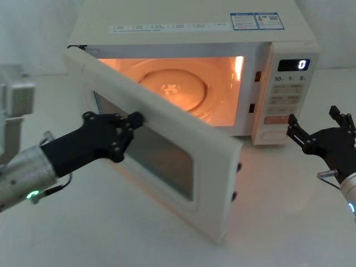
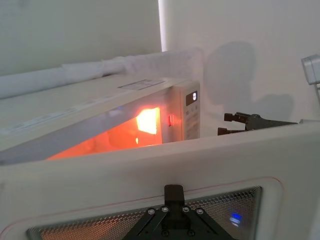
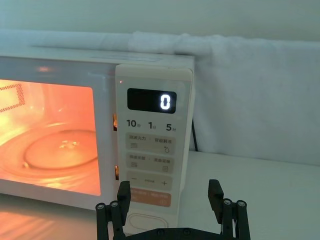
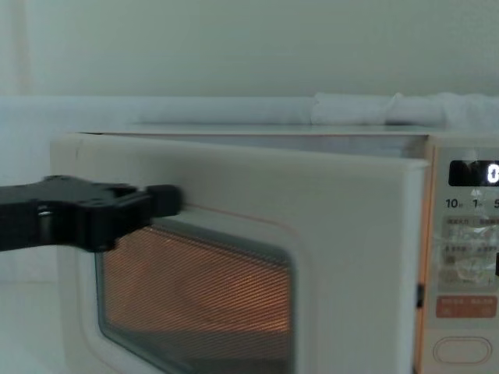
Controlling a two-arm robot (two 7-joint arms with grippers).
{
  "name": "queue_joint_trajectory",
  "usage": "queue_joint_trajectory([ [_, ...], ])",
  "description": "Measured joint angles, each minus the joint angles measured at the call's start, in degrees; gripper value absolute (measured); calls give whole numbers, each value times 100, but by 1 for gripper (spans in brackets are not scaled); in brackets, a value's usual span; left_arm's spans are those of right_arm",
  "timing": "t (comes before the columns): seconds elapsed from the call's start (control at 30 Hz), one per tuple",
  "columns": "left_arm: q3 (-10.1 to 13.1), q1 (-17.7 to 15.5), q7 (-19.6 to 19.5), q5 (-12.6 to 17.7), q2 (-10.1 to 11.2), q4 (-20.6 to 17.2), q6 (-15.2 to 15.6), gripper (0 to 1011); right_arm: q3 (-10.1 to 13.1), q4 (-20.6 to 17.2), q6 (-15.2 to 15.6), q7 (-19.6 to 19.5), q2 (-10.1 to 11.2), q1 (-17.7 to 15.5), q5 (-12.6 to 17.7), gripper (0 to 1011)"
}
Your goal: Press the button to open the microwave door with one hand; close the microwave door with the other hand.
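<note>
The microwave door (image 1: 214,178) stands swung about halfway open, and the cavity behind it glows orange around a glass turntable (image 1: 175,86). My left gripper (image 1: 136,118) is shut, its tip touching the door's outer face just above the window (image 2: 173,192) (image 4: 164,201). My right gripper (image 1: 314,125) hovers open in front of the control panel, a short way back from the button (image 1: 272,134). In the right wrist view the button (image 3: 150,222) sits at the panel's base between the spread fingers (image 3: 123,192). The left wrist view shows the right gripper (image 2: 226,124) beyond the door's (image 2: 200,160) edge.
The microwave (image 1: 194,22) sits on a white table (image 1: 111,233) by a wall, with a rolled white cloth (image 3: 250,50) behind it. Its display (image 3: 165,101) reads 0. A grey joint of my left arm shows at the far left. The door's free edge juts out over the table's middle.
</note>
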Motion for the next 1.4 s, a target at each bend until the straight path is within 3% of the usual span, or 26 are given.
queue_joint_trajectory([
  [0.3, 722, -767, 194, 275, -344, 419, 123, 0, 0, 0, 0, 0, 0, 0, 0, 1002],
  [0.57, 1190, -1273, 476, 432, -710, 741, 166, 0, 0, 0, 0, 0, 0, 0, 0, 1002],
  [1.1, 1751, -2013, 755, 549, -1256, 1304, 146, 0, 0, 0, 0, 0, 0, 0, 0, 1002],
  [1.4, 1879, -2184, 975, 592, -1479, 1506, 303, 0, 0, 0, 0, 0, 0, 0, 0, 1002],
])
